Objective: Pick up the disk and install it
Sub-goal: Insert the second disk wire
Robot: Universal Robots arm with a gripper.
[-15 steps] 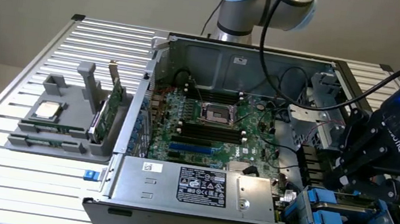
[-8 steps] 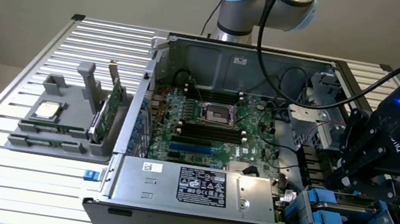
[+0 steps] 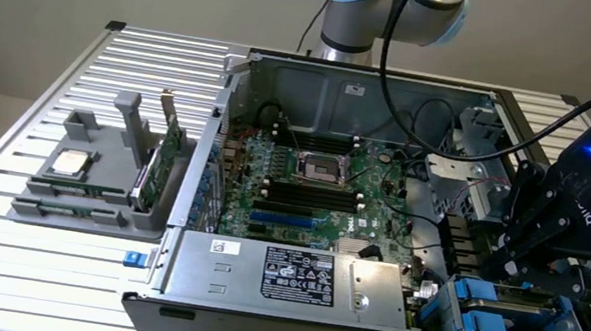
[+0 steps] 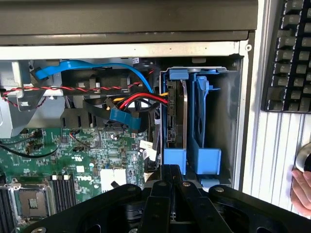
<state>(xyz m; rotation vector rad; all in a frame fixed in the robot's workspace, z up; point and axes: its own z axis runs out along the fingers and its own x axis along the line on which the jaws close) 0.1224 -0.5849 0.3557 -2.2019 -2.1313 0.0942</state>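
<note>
**Closed gripper above the drive bay, disk seated in its blue carrier**

In the exterior view we see the open computer case (image 3: 382, 193) on the slatted counter (image 3: 23, 267). The black gripper (image 3: 531, 275) hangs at the lower right of the frame, just above the blue carrier (image 3: 503, 314) in the case's corner bay. To the left of the frame, a grey holder (image 3: 90, 183) carries a small silver chip (image 3: 72, 162) and an upright green card (image 3: 170, 159).

In the wrist view we find the disk (image 4: 176, 114) standing on edge in the blue carrier frame, right of centre, with red and yellow wires (image 4: 138, 99) reaching its side. The gripper (image 4: 167, 194) sits at the bottom centre, its jaws closed together and holding nothing. A keyboard (image 4: 289, 53) lies at the upper right, and a person's hand (image 4: 301, 187) shows at the right edge.
</note>
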